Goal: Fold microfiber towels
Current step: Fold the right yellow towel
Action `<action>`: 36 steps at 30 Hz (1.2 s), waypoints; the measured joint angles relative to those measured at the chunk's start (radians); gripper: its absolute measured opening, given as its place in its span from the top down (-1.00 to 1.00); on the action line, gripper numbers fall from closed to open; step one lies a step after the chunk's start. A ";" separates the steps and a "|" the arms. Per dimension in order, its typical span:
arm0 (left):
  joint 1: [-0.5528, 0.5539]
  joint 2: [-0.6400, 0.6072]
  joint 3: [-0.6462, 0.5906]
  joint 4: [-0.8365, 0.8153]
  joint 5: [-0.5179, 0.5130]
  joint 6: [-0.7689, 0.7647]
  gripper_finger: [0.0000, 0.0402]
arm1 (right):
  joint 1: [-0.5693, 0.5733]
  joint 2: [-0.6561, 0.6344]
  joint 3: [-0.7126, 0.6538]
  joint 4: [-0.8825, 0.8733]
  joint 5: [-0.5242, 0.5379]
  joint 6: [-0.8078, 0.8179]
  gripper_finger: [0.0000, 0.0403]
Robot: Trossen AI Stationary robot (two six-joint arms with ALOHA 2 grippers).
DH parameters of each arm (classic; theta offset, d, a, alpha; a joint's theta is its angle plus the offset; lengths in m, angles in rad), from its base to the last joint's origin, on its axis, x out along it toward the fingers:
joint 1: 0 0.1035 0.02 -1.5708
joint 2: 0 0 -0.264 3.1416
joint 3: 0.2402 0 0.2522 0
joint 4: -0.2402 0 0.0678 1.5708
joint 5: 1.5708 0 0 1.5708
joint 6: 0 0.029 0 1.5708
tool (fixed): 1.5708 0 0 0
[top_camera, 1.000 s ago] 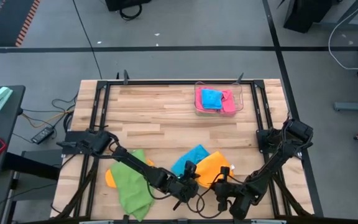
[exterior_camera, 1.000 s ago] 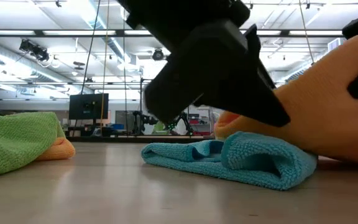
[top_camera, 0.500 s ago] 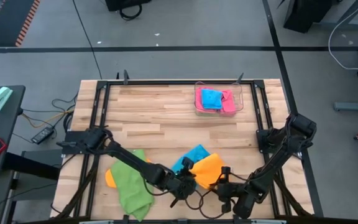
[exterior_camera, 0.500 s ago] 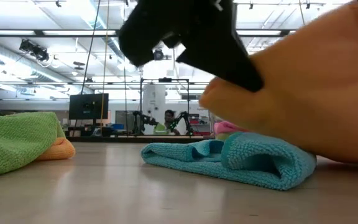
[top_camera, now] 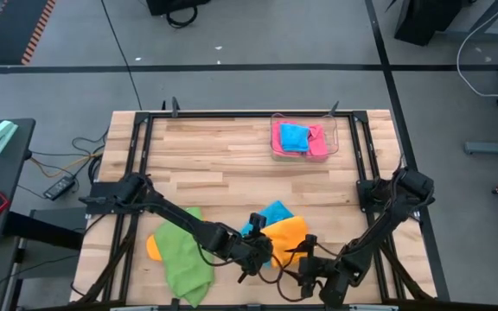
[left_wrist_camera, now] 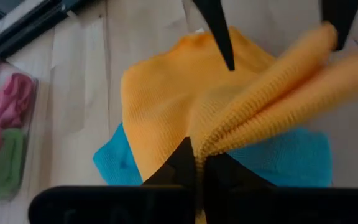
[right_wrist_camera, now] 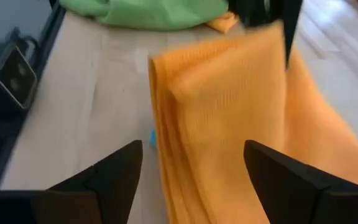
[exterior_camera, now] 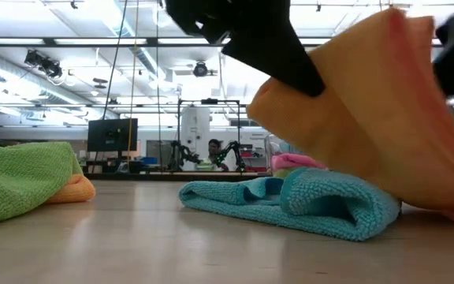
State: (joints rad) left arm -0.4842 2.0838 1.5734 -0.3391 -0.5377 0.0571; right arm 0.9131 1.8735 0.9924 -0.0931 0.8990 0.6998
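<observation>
Two slim black jointed arms, left arm (top_camera: 175,223) and right arm (top_camera: 387,216), matte, with thin black cables looping near their wrists low in frame.

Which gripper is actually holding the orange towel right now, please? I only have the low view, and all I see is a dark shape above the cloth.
Observer: The left gripper is shut on the orange towel; its wrist view shows the fingers pinching a bunched edge.
Operator: Thank you. Has the right gripper let go?
Observer: Yes, the right gripper is open in its wrist view, with the towel lying beyond its spread fingers.
Operator: What lies under the orange towel?
Observer: A blue towel on the table; the high view shows it sticking out from under the orange one, on the side towards the clear tray.
</observation>
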 joint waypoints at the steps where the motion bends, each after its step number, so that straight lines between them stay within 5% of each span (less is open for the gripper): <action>1: -0.001 0.000 0.000 -0.007 0.000 0.003 0.91 | 0.000 0.019 0.001 0.015 0.009 -0.002 -0.45; 16: 0.005 -0.037 0.000 -0.041 -0.006 -0.157 0.91 | -0.013 0.217 0.212 -0.187 0.126 -0.094 -0.43; 27: 0.005 -0.038 0.000 -0.052 -0.008 -0.226 0.87 | -0.052 0.268 0.229 -0.465 0.079 0.202 -0.41; 31: 0.003 -0.038 0.000 -0.064 -0.008 -0.228 0.94 | -0.050 0.266 0.230 -0.558 0.056 0.271 -0.22; 36: -0.003 -0.038 0.000 -0.104 -0.007 -0.224 0.91 | -0.034 0.254 0.230 -0.619 0.008 0.262 0.27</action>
State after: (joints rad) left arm -0.4868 2.0460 1.5734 -0.4432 -0.5444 -0.1666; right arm 0.8789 2.1279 1.2224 -0.7124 0.9067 0.9622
